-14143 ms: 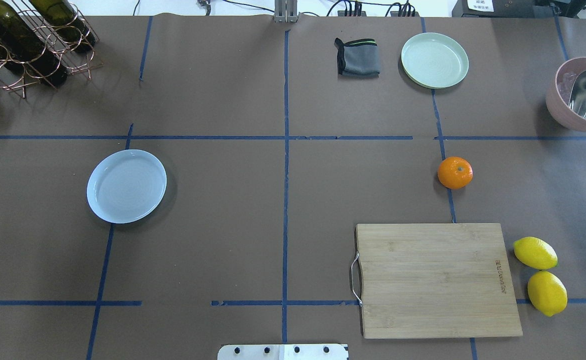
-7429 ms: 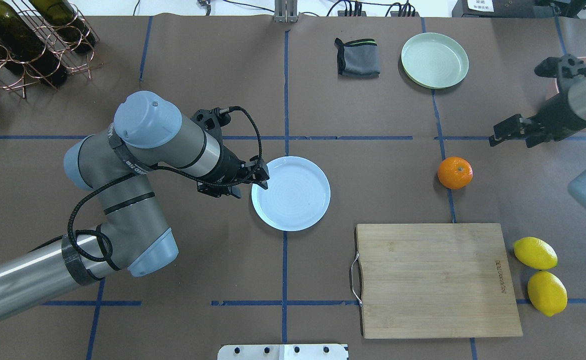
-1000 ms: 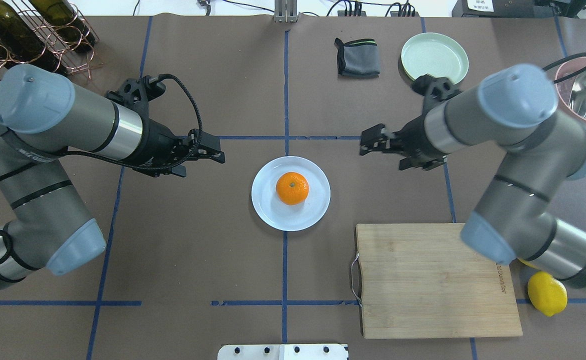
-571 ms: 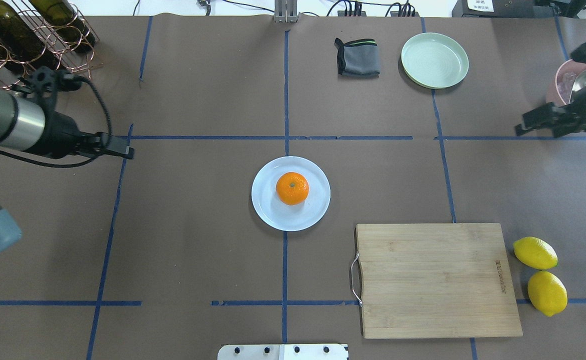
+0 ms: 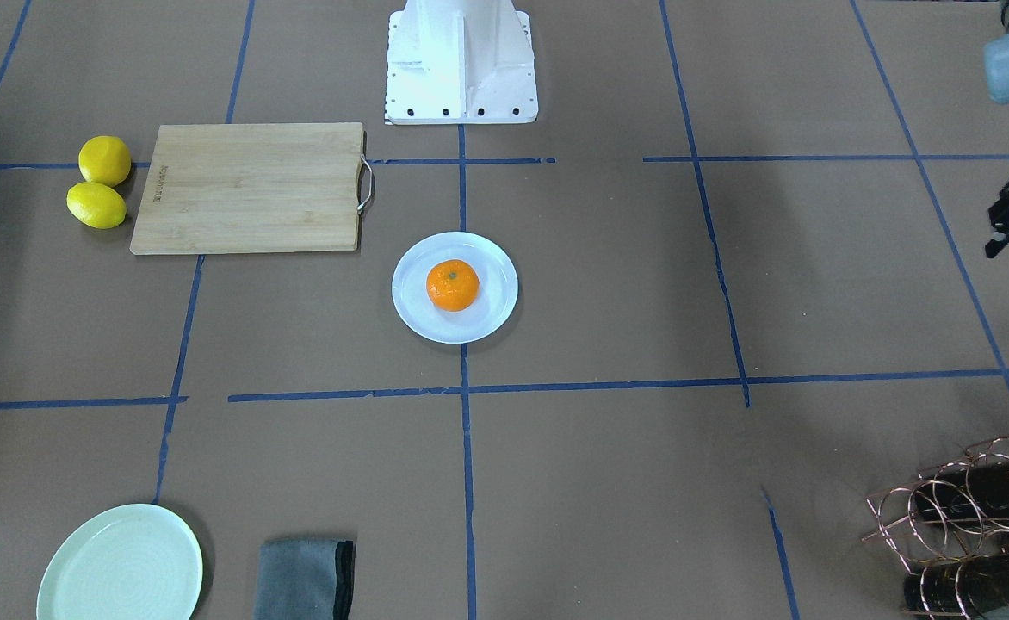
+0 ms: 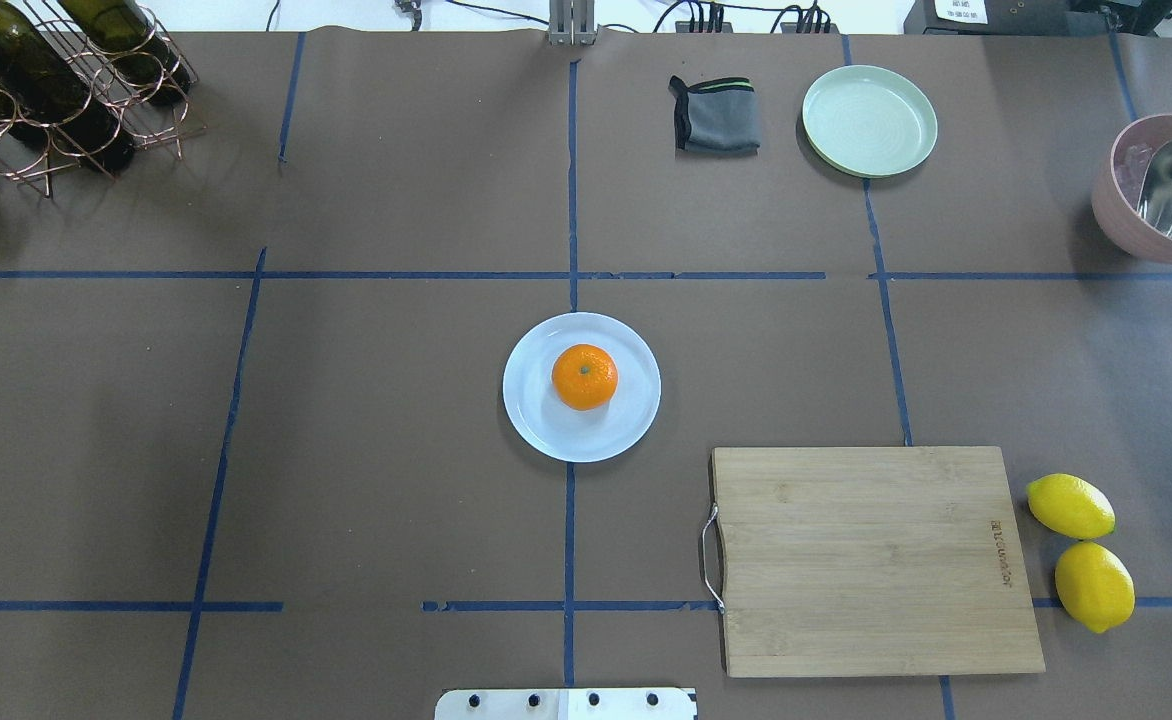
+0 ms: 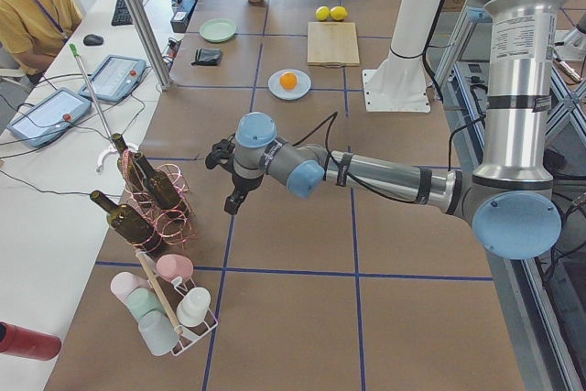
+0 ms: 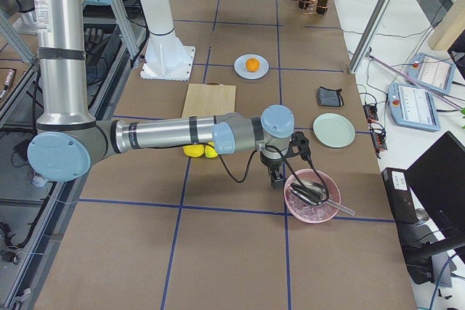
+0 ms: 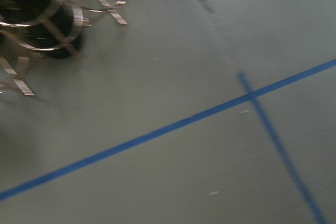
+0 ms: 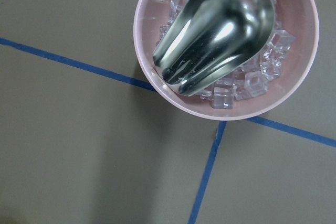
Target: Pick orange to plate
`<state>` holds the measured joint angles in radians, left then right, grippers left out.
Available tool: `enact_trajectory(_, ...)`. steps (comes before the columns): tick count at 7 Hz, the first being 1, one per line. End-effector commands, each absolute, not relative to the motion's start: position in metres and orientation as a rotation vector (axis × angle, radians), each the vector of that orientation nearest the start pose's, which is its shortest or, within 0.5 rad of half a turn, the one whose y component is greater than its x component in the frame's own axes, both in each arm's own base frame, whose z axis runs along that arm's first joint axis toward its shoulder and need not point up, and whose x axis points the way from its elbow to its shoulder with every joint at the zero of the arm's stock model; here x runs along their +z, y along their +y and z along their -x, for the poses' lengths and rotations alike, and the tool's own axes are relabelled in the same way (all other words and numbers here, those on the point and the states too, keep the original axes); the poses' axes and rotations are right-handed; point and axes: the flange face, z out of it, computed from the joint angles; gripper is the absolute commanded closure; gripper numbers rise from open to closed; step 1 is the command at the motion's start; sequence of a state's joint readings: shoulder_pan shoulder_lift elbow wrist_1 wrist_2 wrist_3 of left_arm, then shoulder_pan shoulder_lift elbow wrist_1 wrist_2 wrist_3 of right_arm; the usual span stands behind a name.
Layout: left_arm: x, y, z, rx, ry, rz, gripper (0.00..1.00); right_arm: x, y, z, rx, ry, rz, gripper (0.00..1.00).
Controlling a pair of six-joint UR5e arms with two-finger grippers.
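Orange on plate — left fingers, right fingers well apart.

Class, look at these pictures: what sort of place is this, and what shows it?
Probably a robotics lab: a robot arm over a table marked with blue tape, a person beside control tablets.

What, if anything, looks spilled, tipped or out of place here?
Nothing stands out. The orange sits on the plate, the lemons lie beside the board, the scoop rests in the bowl, nothing spilled.
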<state>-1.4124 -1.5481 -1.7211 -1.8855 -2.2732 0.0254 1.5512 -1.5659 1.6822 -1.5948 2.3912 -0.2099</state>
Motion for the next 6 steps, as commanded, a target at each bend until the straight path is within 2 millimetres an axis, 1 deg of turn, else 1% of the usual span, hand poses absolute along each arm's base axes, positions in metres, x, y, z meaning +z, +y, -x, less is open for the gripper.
enact_trajectory(1,0.597,-0.499,0.056,0.284,0.754,-0.188,0.00,0.604,-0.494,-0.066,-0.219,-0.824,-0.089,0.00)
enact_trajectory(2,0.605,-0.495,0.055,0.253,0.787,-0.127,0.00,0.605,-0.495,-0.065,-0.207,-0.825,-0.065,0.00)
enact_trajectory(3,0.603,-0.497,0.051,0.224,0.806,-0.111,0.00,0.605,-0.497,-0.053,-0.222,-0.822,-0.050,0.00)
enact_trajectory(5,0.602,-0.494,0.051,0.143,0.817,-0.068,0.00,0.593,-0.512,-0.026,-0.272,-0.816,-0.025,0.00)
enact_trajectory(6,0.602,-0.487,0.049,0.130,0.852,-0.055,0.00,0.592,-0.513,-0.022,-0.292,-0.813,-0.021,0.00)
